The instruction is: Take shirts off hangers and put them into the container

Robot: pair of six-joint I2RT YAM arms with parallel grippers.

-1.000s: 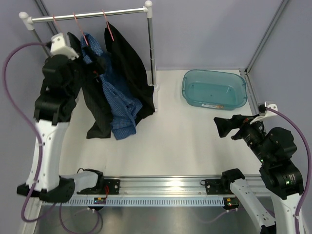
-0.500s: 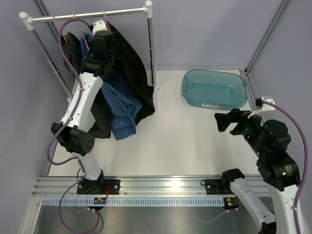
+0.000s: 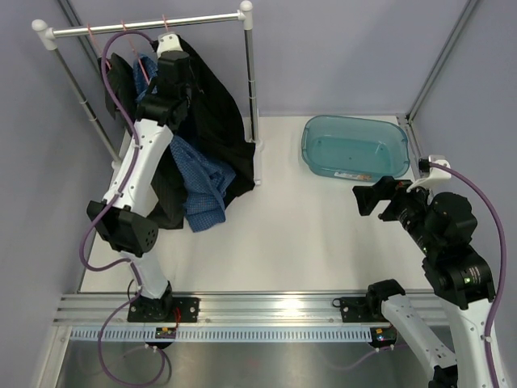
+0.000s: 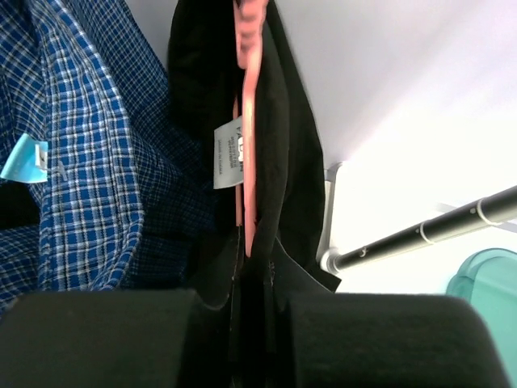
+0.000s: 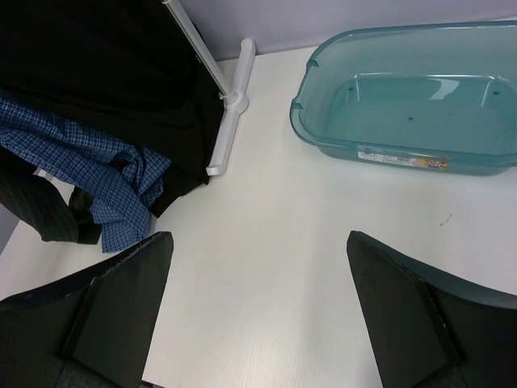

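Pink hangers [image 4: 248, 162] three, shirts [image 3: 218, 121] three, container [image 5: 388, 147] one.

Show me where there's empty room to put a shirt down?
The white tabletop is bare between the black and blue-checked cloth shirts and the translucent teal plastic tub, itself empty. Crowded: under the white-and-silver metal rail, where those shirts hang.

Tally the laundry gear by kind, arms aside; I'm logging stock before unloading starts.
Black cloth shirts: 2
Blue checked cloth shirt: 1
Thin pink-red wire hangers: 3
Translucent teal plastic tub: 1
White-and-silver metal rail: 1
Total: 8
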